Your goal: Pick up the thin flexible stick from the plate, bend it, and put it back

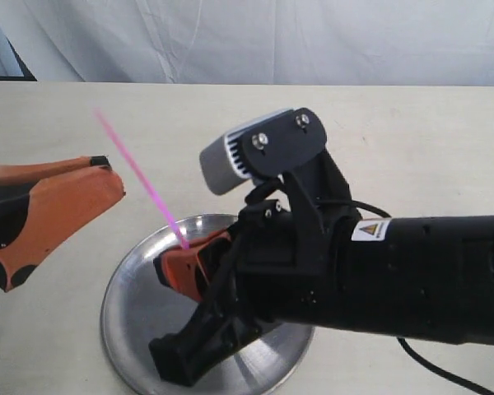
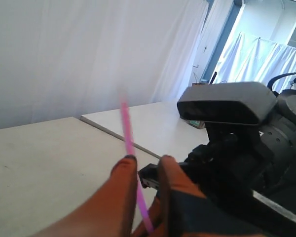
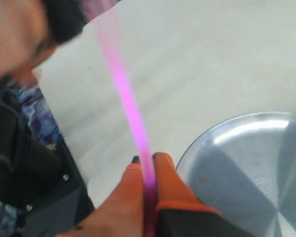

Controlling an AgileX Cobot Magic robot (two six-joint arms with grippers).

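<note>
Exterior view: right end effector (image 1: 185, 245) is clamping the thin flexible stick (image 1: 140, 177), offering it leftward to the parted left end effector (image 2: 145, 162), likely for bending.

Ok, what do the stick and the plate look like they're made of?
The stick: probably plastic, translucent bright pink with a smooth look. It is too thin and blurred to say more. The plate: looks like stainless steel with a polished finish. Its grey surface carries bright highlights and fan-shaped reflections, and its shallow rim shines.
</note>
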